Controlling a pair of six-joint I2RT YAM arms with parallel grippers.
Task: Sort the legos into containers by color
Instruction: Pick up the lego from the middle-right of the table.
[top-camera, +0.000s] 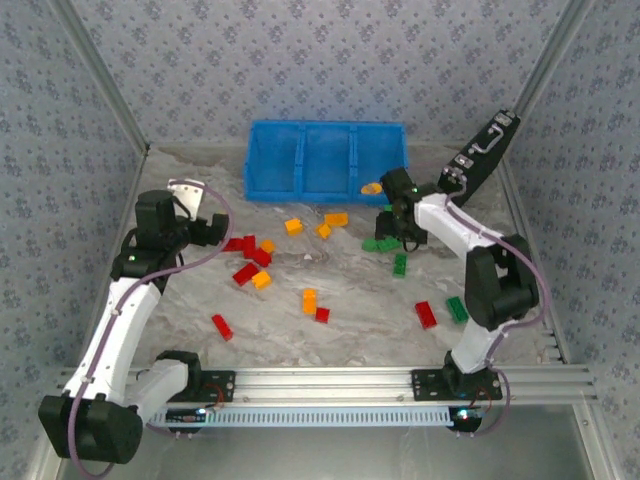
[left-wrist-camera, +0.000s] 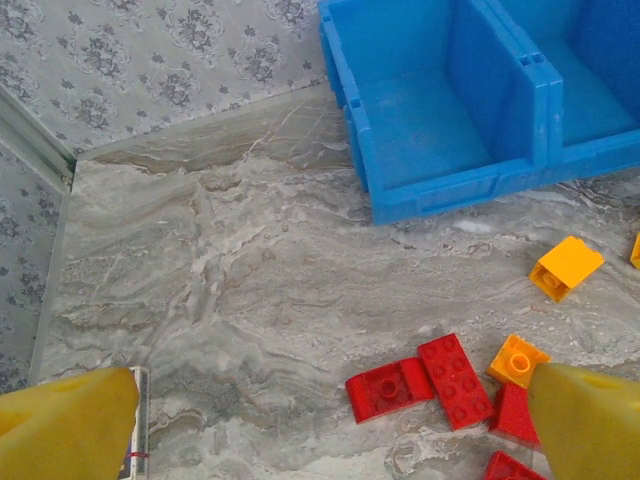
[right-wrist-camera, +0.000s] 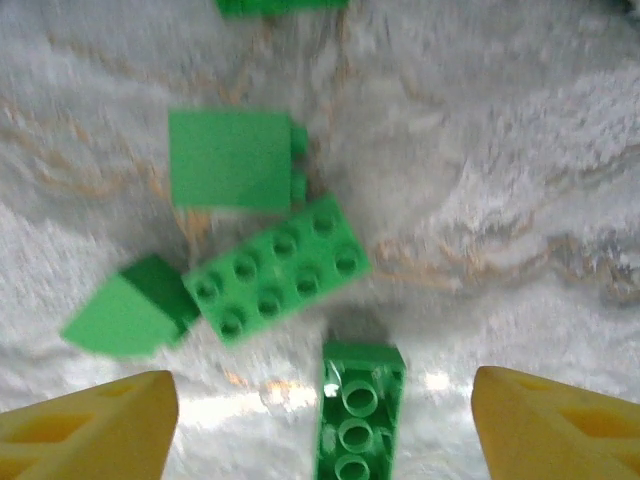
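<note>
Blue bin (top-camera: 325, 160): middle of the bench's far edge. One orange-yellow brick (top-camera: 371, 187) lies in its right compartment.

Right pincer (right-wrist-camera: 320, 385): jaws wide apart, gripping nothing. It hangs low over a green cluster on the right half of the bench (top-camera: 350, 285), near the front of the bin's right compartment.
- The narrow green brick (right-wrist-camera: 360, 410) lies between the yellow fingers (right-wrist-camera: 90, 430), long axis running away from the wrist, touching neither.
- The eight-stud green brick (right-wrist-camera: 275, 270) lies just beyond it, skewed.
- A sloped green piece (right-wrist-camera: 125, 310) sits against the eight-stud brick's left end, and a flat green square (right-wrist-camera: 230, 160) sits at its far side.

Left pincer (left-wrist-camera: 332, 385): jaws fully apart and empty, over the red bricks (left-wrist-camera: 455, 380) left of the bench's centre.

Step in hand, as I read it: pick up the narrow green brick.

Notes for doing it well:
- The brick sits a little right of the jaw midline, so centre over it before descending.
- Close across its short width.
- Keep the fingertips short of the eight-stud brick so it isn't dragged along.
- Lift straight up, then release over a compartment other than the one holding orange-yellow.
</note>
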